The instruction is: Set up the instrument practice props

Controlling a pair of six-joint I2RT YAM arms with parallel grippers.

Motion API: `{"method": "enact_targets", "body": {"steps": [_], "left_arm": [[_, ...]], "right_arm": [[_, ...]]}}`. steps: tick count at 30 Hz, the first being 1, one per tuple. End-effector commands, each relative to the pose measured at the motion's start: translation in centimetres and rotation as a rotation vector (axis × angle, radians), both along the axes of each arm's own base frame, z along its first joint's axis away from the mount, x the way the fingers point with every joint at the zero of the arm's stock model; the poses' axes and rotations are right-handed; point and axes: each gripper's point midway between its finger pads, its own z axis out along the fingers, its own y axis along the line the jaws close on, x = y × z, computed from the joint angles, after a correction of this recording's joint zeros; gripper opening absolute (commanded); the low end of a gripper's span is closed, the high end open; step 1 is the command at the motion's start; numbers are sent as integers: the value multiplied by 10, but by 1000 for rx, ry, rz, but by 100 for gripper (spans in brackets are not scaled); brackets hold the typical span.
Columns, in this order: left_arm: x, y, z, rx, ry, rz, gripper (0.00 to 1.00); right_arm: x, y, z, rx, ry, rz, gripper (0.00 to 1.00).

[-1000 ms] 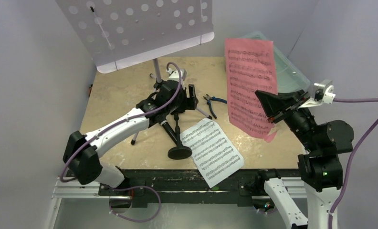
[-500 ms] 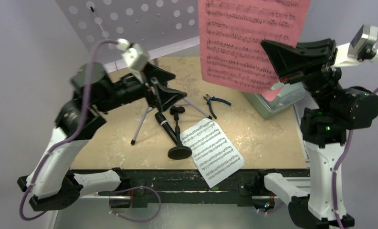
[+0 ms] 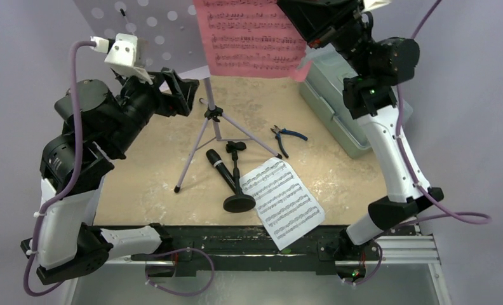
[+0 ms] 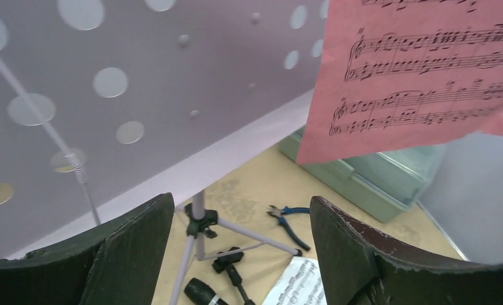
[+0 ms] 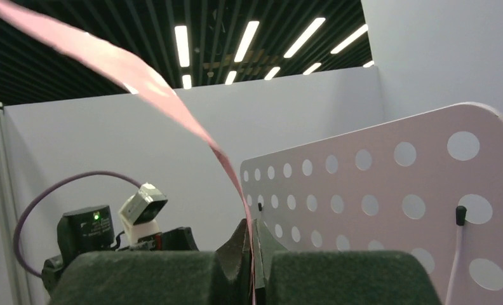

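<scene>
Through my left wrist camera I see the left pincer (image 4: 241, 206) with its two dark fingers spread wide and nothing between them, facing the hole-punched tray of the lavender music stand (image 4: 173, 95), whose lip slants across the middle of the view. A pink music sheet (image 4: 420, 76) hangs at upper right, overlapping the tray's right end and above the clear lidded box (image 4: 369, 184). Lower down on the counter (image 4: 261, 181) I make out the blue-handled pliers (image 4: 290, 219), the black microphone (image 4: 201, 293), the mic stand (image 4: 230, 264) clip and a corner of the white music sheet (image 4: 300, 286).

Black left pincer (image 4: 241, 244), black right pincer (image 5: 255, 270), white arm links (image 3: 388, 152), purple cables (image 3: 75, 70).
</scene>
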Motion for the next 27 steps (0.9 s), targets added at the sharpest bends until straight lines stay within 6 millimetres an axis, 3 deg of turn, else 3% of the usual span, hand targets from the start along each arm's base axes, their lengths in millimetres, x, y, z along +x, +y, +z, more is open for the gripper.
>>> {"method": "enact_targets", "body": {"steps": [1,8,17,27], "left_arm": [[13,47,11,-56,-17,272,78],[20,72,15,-119,10,444,73],[36,69,13,-125,1,518,58],[55,65,1,-88,-33,585,47]], "right_arm": [[-9,4,32,87,-53,-6,0],[13,38,35,104,-29,-25,0],[45,88,6,68,58,-73,0],[59,117,-13,20,47,-117,0]]}}
